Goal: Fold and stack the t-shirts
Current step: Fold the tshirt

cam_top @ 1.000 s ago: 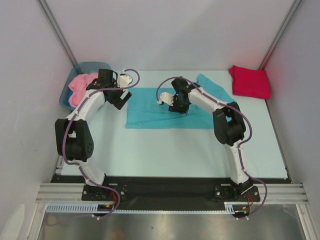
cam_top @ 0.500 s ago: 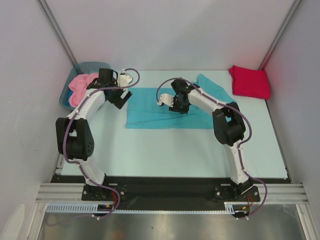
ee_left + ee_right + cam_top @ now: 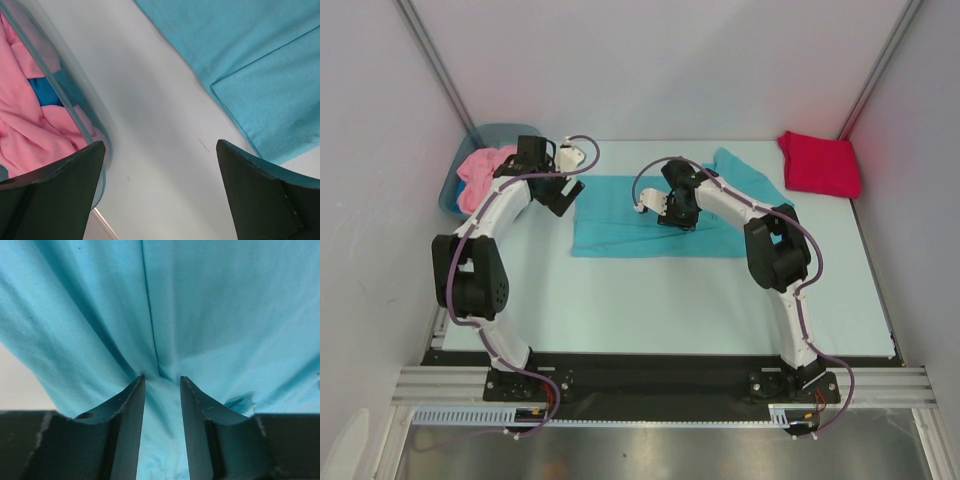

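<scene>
right wrist view showed the right gripper (image 3: pixel 161 384) closing over a ridge of the turquoise t-shirt (image 3: pixel 225 305), lying long 9-to-3 o'clock on the table (image 3: pixel 620 300); left gripper (image 3: pixel 159 150) gaped at its 10 o'clock corner.

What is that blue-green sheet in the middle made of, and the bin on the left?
The turquoise t-shirt looks like soft matte knit cloth: it drapes in creases and shows a stitched seam up close. The tub seems smooth, translucent grey-blue plastic, probably rigid: the pink t-shirt inside shows faintly through its wall.
</scene>
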Controlling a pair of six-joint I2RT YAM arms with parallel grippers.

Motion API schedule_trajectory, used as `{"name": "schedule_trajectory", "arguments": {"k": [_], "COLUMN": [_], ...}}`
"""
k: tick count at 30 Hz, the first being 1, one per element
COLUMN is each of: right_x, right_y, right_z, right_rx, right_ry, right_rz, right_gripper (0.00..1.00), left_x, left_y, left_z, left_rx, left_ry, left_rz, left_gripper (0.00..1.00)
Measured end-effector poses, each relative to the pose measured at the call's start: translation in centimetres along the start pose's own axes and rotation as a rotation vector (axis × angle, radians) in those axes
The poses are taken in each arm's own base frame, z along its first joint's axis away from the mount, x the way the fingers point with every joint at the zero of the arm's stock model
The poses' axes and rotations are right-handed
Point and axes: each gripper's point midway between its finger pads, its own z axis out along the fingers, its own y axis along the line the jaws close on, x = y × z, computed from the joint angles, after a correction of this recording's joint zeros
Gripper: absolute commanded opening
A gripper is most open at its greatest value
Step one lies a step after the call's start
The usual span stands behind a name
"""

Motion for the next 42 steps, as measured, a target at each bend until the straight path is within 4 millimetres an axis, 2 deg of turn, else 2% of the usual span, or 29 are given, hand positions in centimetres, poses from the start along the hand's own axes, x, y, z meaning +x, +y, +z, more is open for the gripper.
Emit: {"name": "schedule_trajectory", "arguments": {"k": [7,8,11,18,42], "right_x": [0.4,0.5,0.5,0.4,0.2], "right_y": [0.6,0.7,0.6,0.2,-1.5], "right_z": [0.4,0.4,0.4,0.4,0.3], "right_rx": [-0.013,-0.014,-0.009,0.009,0.091], "right_ry": [0.013,0.014,0.015,0.014,0.028], "right_rz": [0.008,0.009,0.01,0.014,0.008], "right_gripper": [0.22,0.17,0.08,0.01,0.0], "left_x": [0.1,0.1,0.0,-0.4,-1.0], "left_y": [0.0,0.0,0.0,0.3,0.2], "left_z": [0.1,0.1,0.1,0.1,0.8], "left_rx": [0.002,0.002,0.001,-0.005,0.003], "left_ry": [0.003,0.003,0.002,-0.007,-0.011], "left_rz": [0.0,0.0,0.0,0.001,0.009], "left_gripper": [1.0,1.0,1.0,1.0,1.0]}}
